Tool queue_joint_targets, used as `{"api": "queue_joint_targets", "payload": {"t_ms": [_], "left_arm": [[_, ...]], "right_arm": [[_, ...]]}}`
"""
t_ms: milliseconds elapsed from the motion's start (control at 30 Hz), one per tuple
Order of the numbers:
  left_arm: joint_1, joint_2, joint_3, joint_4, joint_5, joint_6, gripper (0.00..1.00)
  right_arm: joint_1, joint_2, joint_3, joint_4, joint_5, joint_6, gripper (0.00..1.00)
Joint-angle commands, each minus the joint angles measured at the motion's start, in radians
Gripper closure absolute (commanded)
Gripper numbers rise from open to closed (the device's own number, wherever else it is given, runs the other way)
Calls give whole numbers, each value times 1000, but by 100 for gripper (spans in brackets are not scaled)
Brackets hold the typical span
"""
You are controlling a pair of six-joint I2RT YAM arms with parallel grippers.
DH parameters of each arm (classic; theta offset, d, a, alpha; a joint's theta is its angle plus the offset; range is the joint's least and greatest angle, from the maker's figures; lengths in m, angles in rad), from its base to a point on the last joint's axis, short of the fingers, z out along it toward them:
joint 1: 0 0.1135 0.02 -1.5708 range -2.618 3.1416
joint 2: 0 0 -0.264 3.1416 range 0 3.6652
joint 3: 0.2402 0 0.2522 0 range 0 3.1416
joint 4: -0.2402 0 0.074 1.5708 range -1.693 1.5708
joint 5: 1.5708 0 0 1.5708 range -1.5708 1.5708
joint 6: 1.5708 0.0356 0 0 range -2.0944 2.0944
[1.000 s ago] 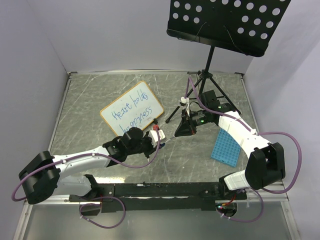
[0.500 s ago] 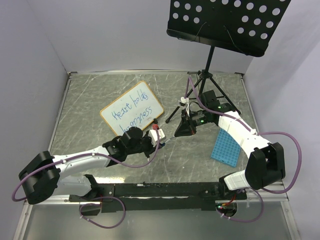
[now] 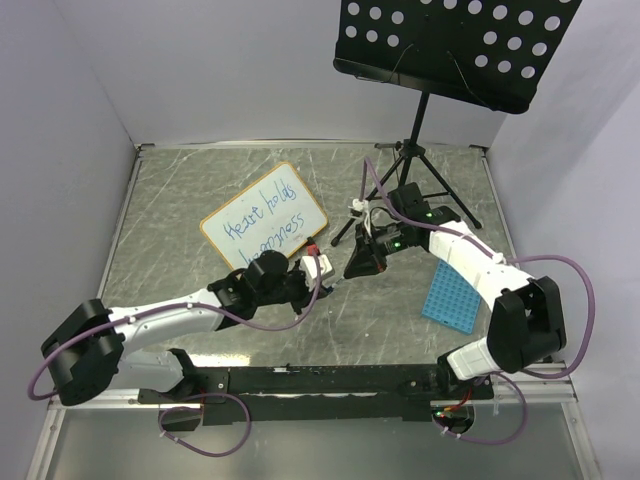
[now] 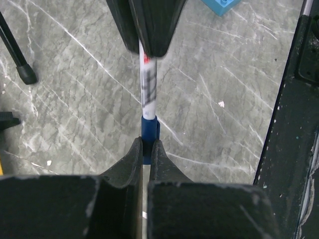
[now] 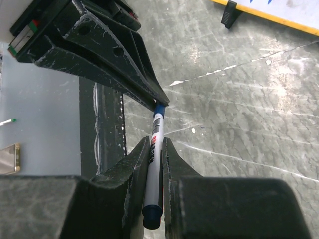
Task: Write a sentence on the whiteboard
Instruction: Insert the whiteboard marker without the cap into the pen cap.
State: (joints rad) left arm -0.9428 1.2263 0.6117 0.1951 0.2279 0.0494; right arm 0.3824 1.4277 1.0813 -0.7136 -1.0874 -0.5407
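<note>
Your left fingers (image 4: 132,159) sit clamped on the blue cap (image 4: 149,130) and your right fingers (image 5: 137,159) on the marker barrel (image 5: 157,134), near-right of the lettered whiteboard (image 3: 310,215): push off-axis and the cap may jam or slip.

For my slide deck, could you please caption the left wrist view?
Shared grip: left end effector pinches the slim white marker's blue plastic cap; right end effector clamps its barrel.

top: high behind bases, down on worktop (image 3: 170,210) | left wrist: close, facing 3 o'clock | right wrist: close, facing 8 o'clock | shared: marker (image 4: 149,84)
</note>
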Motion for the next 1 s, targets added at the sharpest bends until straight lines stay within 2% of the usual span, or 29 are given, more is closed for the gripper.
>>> {"api": "queue_joint_targets", "payload": {"t_ms": [0, 400, 967], "left_arm": [[6, 32, 118, 72, 16, -28, 99], [13, 36, 178, 257, -47, -106, 99], [52, 81, 203, 457, -9, -217, 99]], "right_arm": [[38, 42, 39, 11, -26, -8, 100], [92, 157, 62, -6, -72, -1, 100], [96, 250, 71, 11, -121, 24, 100]]}}
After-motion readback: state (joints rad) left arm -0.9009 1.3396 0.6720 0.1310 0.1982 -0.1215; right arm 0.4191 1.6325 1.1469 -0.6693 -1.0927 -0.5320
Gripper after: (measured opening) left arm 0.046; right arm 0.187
